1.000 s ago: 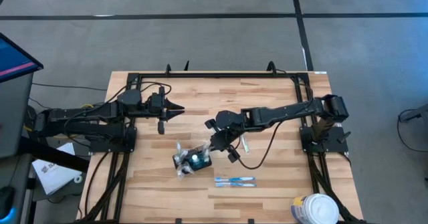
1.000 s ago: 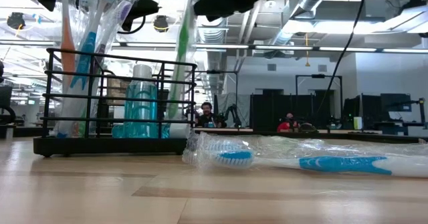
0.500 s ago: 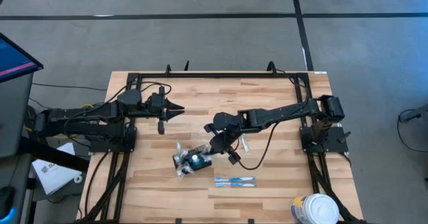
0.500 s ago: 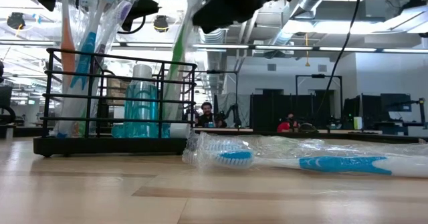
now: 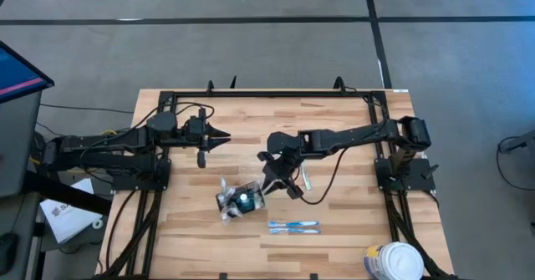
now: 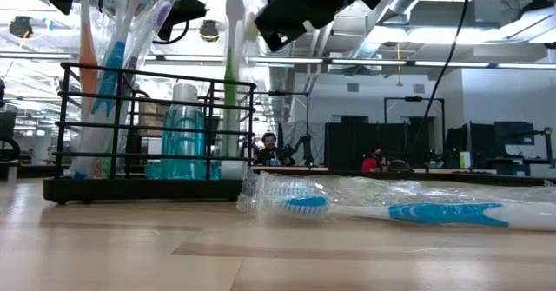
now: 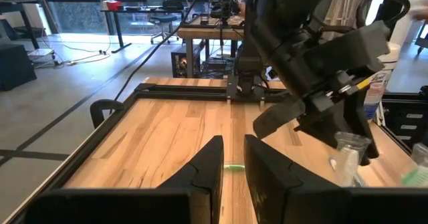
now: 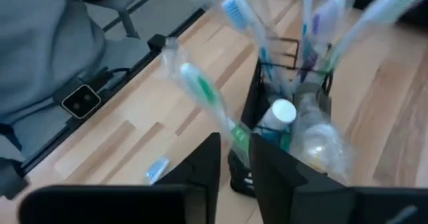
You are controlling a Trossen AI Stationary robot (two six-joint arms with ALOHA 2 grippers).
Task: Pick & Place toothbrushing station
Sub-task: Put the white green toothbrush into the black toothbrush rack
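Observation:
The toothbrushing station [image 5: 242, 200] is a small black wire holder [image 6: 148, 126] standing on the wooden table. It holds several wrapped toothbrushes and a teal bottle with a white cap [image 8: 282, 112]. My right gripper [image 8: 235, 158] hangs just above the holder's right end [image 5: 274, 180], slightly open at a wrapped green toothbrush [image 6: 229, 82]. My left gripper [image 7: 233, 164] waits shut over the table's far left part [image 5: 219, 135], with nothing between its fingers. My right gripper is opening its two fingers at the green toothbrush's handle [image 8: 235, 138], below the bristle head [image 8: 199, 89]. The fingers slant down from the table's right side, across the brush. The brush stands nearly upright, its lower part [image 6: 224, 152] behind the holder's wires at that end.
A blue toothbrush in clear wrap [image 5: 292, 226] lies flat on the table near the front edge, right of the holder [image 6: 391, 211]. A small pale green piece [image 5: 306, 180] lies under my right arm. A white round tub [image 5: 393, 262] stands at the near right corner.
My right gripper has rolled at the wrist above the holder while staying nearly in place. The green toothbrush has swung from leaning toward the table's right to nearly upright; its lower end stayed at the holder.

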